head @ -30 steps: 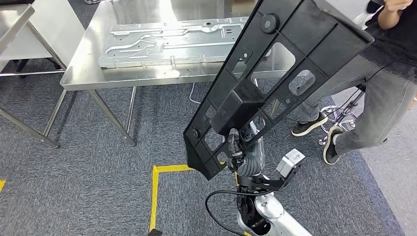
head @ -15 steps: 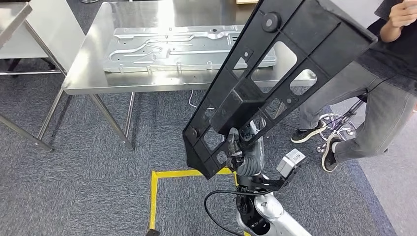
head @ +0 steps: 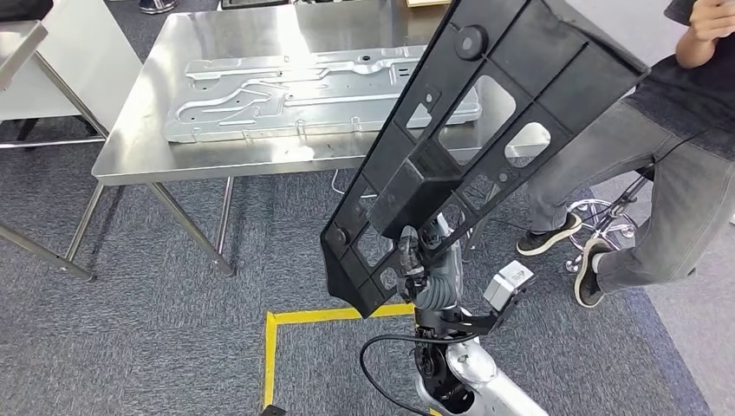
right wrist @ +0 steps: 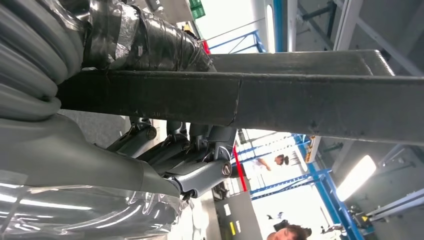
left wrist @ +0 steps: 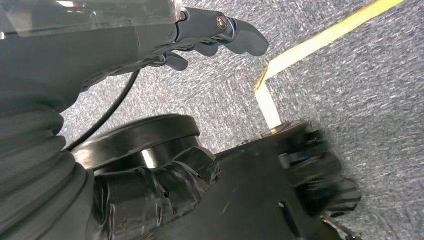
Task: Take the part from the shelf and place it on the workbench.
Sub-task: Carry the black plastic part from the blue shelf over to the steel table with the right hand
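Across the middle of the head view I see the large black plastic frame panel with cut-out windows (head: 485,143), tilted so that its wide end rises toward the upper right of the frame and its narrow end drops toward the lower centre. My right hand (head: 414,253) grips it near that lower end, the fingers closed on one of its ribs; in the right wrist view the same hand (right wrist: 175,150) has its dark fingers (right wrist: 200,172) on one side of the black bar and the taped thumb on the other side. The panel is in the air, clear of the stainless steel surface (head: 139,147), which fills the upper left of the head view. On that surface lies a flat stamped grey metal sheet (head: 286,91), and the panel's upper part overlaps the surface's right end in the picture.

In the left wrist view my left hand (left wrist: 210,35) hangs over the grey carpet floor (left wrist: 350,75), its fingers held out nearly straight with nothing in them. Yellow tape (head: 286,334) marks a corner on the carpet at the lower centre of the head view. A person in grey trousers (head: 667,191) stands at the right edge, beside a wheeled stool base (head: 598,212).
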`<state>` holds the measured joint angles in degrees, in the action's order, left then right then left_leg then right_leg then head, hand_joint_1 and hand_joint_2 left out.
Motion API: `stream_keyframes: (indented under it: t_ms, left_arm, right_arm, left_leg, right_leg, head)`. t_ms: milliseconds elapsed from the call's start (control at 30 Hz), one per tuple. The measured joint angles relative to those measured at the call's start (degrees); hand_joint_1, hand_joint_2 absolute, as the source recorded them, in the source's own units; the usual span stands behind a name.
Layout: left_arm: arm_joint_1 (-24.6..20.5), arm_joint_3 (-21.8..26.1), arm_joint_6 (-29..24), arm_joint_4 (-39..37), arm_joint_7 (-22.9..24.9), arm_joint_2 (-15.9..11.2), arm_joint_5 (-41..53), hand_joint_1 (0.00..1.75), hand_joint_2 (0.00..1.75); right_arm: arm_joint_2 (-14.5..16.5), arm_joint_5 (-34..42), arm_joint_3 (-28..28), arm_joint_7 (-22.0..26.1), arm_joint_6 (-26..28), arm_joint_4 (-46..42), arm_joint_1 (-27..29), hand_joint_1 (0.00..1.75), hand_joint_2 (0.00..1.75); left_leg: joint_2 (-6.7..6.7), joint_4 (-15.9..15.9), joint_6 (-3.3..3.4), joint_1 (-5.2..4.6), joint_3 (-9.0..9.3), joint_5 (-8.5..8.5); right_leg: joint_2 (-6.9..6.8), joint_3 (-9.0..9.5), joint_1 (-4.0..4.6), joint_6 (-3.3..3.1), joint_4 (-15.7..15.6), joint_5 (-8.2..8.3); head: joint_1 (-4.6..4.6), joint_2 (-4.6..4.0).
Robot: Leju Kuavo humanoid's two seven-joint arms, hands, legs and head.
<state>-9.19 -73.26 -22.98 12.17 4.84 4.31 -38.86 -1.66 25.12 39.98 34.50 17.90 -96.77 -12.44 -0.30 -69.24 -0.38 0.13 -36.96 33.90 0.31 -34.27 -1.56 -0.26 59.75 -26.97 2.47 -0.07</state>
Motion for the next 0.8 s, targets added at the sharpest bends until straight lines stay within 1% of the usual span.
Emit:
stream_keyframes:
  t_ms: [33,67,100,133,167,200,233,267,333,400,433,467,533,567,600,633,667,700,733,767,800]
  left_arm:
    - [0.0,0.0,0.0,0.0,0.0,0.0,0.0,0.00,1.75]
    - [0.1,0.0,0.0,0.0,0.1,0.0,0.0,0.00,1.75]
    - [0.2,0.0,0.0,0.0,0.1,0.0,0.0,0.00,1.75]
    - [0.3,0.0,0.0,0.0,0.2,0.0,0.0,0.00,1.75]
    - [0.3,0.0,0.0,0.0,0.2,0.0,0.0,0.00,1.75]
    - [0.2,0.0,0.0,0.0,0.2,0.0,0.0,0.00,1.75]
    - [0.1,0.0,0.0,0.0,0.2,-0.1,0.0,0.00,1.75]
    - [0.1,0.0,0.0,0.0,0.2,-0.1,0.0,0.00,1.75]
    - [0.0,0.0,0.0,0.0,0.2,-0.1,0.0,0.00,1.75]
    - [0.2,0.0,0.0,0.0,0.2,-0.1,0.0,0.00,1.75]
    - [0.3,0.0,0.0,0.0,0.2,-0.1,0.0,0.00,1.75]
    - [0.2,-0.1,0.0,0.0,0.2,0.0,0.0,0.00,1.75]
    - [0.0,-0.1,0.1,0.0,0.2,0.0,0.0,0.00,1.75]
    - [0.0,-0.1,0.1,0.0,0.2,0.0,0.0,0.00,1.75]
    - [0.1,-0.1,0.1,0.0,0.2,0.0,0.0,0.00,1.75]
    - [0.2,-0.1,0.1,0.0,0.2,0.0,0.0,0.00,1.75]
    - [0.3,-0.1,0.1,0.0,0.2,0.1,0.0,0.00,1.75]
    - [0.3,-0.1,0.1,0.0,0.2,0.1,0.0,0.00,1.75]
    - [0.2,-0.1,0.2,0.0,0.2,0.1,0.0,0.00,1.75]
    - [0.1,-0.1,0.2,0.0,0.2,0.0,0.0,0.00,1.75]
    - [0.1,-0.1,0.2,0.0,0.2,0.0,0.0,0.00,1.75]
  right_arm:
    - [0.0,0.0,0.0,0.0,0.0,0.0,0.0,1.75,1.75]
    - [0.0,0.0,0.0,0.0,0.0,0.0,0.1,1.75,1.75]
    - [0.0,0.1,0.0,0.0,0.0,0.0,0.1,1.75,1.75]
    - [0.0,0.1,0.0,0.0,0.0,0.0,0.1,1.75,1.75]
    - [0.0,0.1,0.0,0.0,0.0,0.0,0.1,1.75,1.75]
    - [0.0,0.0,0.0,0.0,0.0,0.0,0.0,1.75,1.75]
    - [0.0,0.0,0.0,0.0,0.0,0.0,-0.1,1.75,1.75]
    - [0.0,0.0,0.0,0.0,0.0,0.0,-0.1,1.75,1.75]
    - [0.0,0.0,0.0,-0.1,0.0,0.0,-0.1,1.75,1.75]
    - [0.0,0.0,0.0,-0.2,0.0,0.0,-0.2,1.75,1.75]
    - [0.0,-0.1,0.0,-0.2,0.0,0.0,-0.2,1.75,1.75]
    - [0.0,-0.1,0.0,-0.2,0.0,0.0,-0.3,1.75,1.75]
    - [0.0,-0.1,0.0,-0.2,0.1,0.0,-0.3,1.75,1.75]
    - [-0.1,-0.1,0.0,-0.2,0.1,0.0,-0.2,1.75,1.75]
    - [-0.1,-0.1,0.0,-0.2,0.1,0.0,-0.1,1.75,1.75]
    - [-0.1,-0.1,0.0,-0.3,0.1,0.0,0.0,1.75,1.75]
    - [-0.1,-0.1,0.0,-0.3,0.1,0.0,0.0,1.75,1.75]
    - [-0.1,-0.1,0.0,-0.3,0.1,0.1,-0.1,1.75,1.75]
    - [-0.1,-0.1,0.0,-0.3,0.1,0.0,-0.1,1.75,1.75]
    - [0.0,-0.2,0.0,-0.3,0.1,0.0,-0.1,1.75,1.75]
    - [0.0,-0.2,0.0,-0.3,0.1,0.0,-0.1,1.75,1.75]
  left_leg:
    - [0.00,-3.4,-0.16,0.10,-2.38,0.61]
    - [0.00,-5.2,-0.18,0.13,-4.06,0.18]
    - [0.00,-4.6,-0.04,0.12,-4.60,-1.48]
    - [-0.01,-2.0,0.25,0.06,-4.05,-4.03]
    - [-0.01,1.9,0.72,-0.07,-2.87,-6.77]
    - [-0.01,5.3,1.20,-0.28,-1.54,-8.67]
    - [-0.01,7.9,1.66,-0.52,-0.44,-9.61]
    - [-0.01,9.3,1.98,-0.74,0.14,-9.68]
    - [-0.03,10.2,2.33,-0.98,0.59,-9.09]
    - [-0.02,11.7,2.48,-0.60,1.77,-9.20]
    - [0.01,12.6,2.59,-0.42,2.61,-9.27]
    - [0.05,13.2,2.76,-0.27,3.39,-9.23]
    - [0.10,13.5,3.19,-0.37,4.27,-8.66]
    - [0.07,13.4,3.30,-0.37,4.63,-8.27]
    - [0.02,13.3,3.28,-0.33,5.06,-7.82]
    - [-0.04,13.1,3.16,-0.23,5.51,-7.30]
    - [-0.10,12.7,2.96,-0.12,5.93,-6.71]
    - [-0.15,12.2,2.62,-0.09,6.06,-6.02]
    - [-0.22,11.5,2.22,-0.15,6.07,-5.32]
    - [-0.26,11.1,1.86,-0.24,5.95,-4.82]
    - [-0.27,10.8,1.54,-0.36,5.79,-4.48]
  right_leg:
    - [0.01,0.22,0.05,-0.06,0.0,-0.24]
    - [0.07,0.53,0.10,-0.08,0.0,-0.52]
    - [0.16,0.96,0.17,-0.08,0.0,-0.83]
    - [0.25,1.50,0.27,-0.07,0.0,-1.18]
    - [0.32,2.03,0.33,-0.03,-0.1,-1.55]
    - [0.35,2.45,0.47,0.08,-0.1,-1.88]
    - [0.39,2.65,0.48,0.30,-0.2,-2.09]
    - [0.42,2.68,0.45,0.55,-0.3,-2.23]
    - [0.45,2.77,0.34,1.18,-0.8,-2.27]
    - [0.25,2.90,0.63,1.76,-0.7,-2.66]
    - [0.17,2.32,0.85,1.94,0.6,-3.30]
    - [0.08,0.94,1.04,2.02,3.1,-4.35]
    - [0.07,-3.66,1.05,2.05,10.5,-6.65]
    - [0.05,-5.72,0.92,2.13,13.2,-6.90]
    - [0.02,-6.87,0.71,2.26,14.1,-6.00]
    - [-0.03,-6.76,0.46,2.46,12.5,-3.89]
    - [-0.10,-5.74,0.19,2.68,9.3,-1.20]
    - [-0.16,-4.41,0.03,2.87,5.9,0.76]
    - [-0.17,-3.22,-0.08,2.80,3.0,1.87]
    - [-0.15,-2.60,-0.10,2.59,1.5,2.07]
    - [-0.07,-2.41,0.00,2.22,1.1,1.57]
  head:
    - [0.03,0.00]
    - [0.03,0.00]
    - [0.04,0.00]
    - [0.05,0.00]
    - [0.04,0.00]
    - [-0.06,0.00]
    - [-0.13,0.00]
    - [-0.16,0.00]
    - [-0.11,0.00]
    - [-0.21,0.01]
    - [-0.33,0.01]
    - [-0.49,0.01]
    - [-0.67,0.00]
    - [-0.72,0.00]
    - [-0.75,0.00]
    - [-0.76,0.00]
    - [-0.80,0.00]
    - [-0.82,0.00]
    - [-0.93,0.01]
    - [-1.03,0.01]
    - [-1.06,0.01]
